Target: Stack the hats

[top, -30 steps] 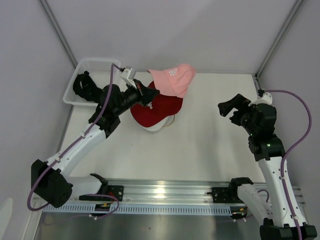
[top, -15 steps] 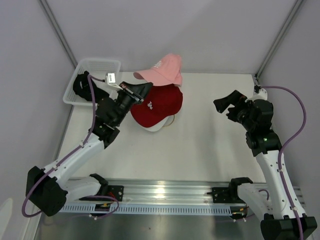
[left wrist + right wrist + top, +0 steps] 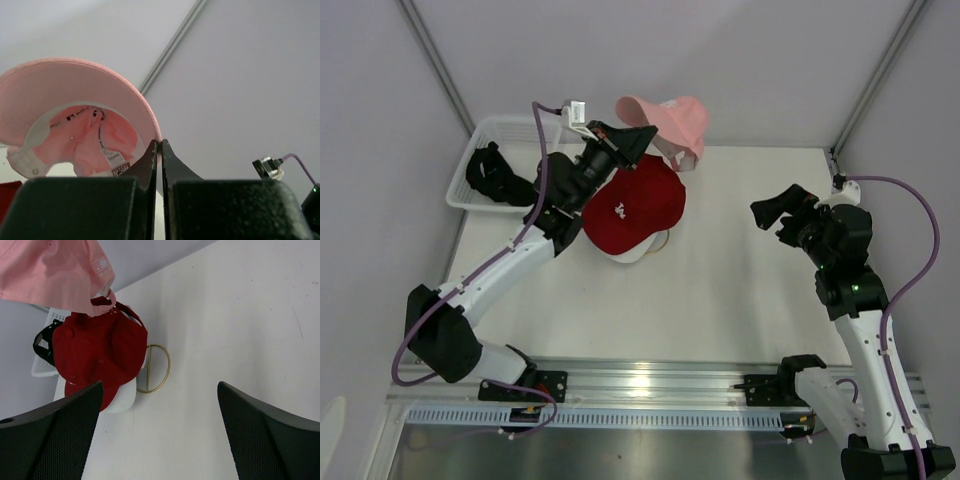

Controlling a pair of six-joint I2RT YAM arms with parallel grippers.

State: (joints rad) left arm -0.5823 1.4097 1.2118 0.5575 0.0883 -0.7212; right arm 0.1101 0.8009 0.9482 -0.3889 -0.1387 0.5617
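Since the earlier frame, the pink cap [image 3: 672, 118] has swung up and to the right, toward the upper middle of the top view. The left fingers [image 3: 150, 167] are pinched tight on its brim edge, just above the red cap [image 3: 632, 205], which sits on a white cap [image 3: 642, 250] on the bench [image 3: 720, 290]. The right fingers [image 3: 55, 440] spread wide, holding nothing, at the right.
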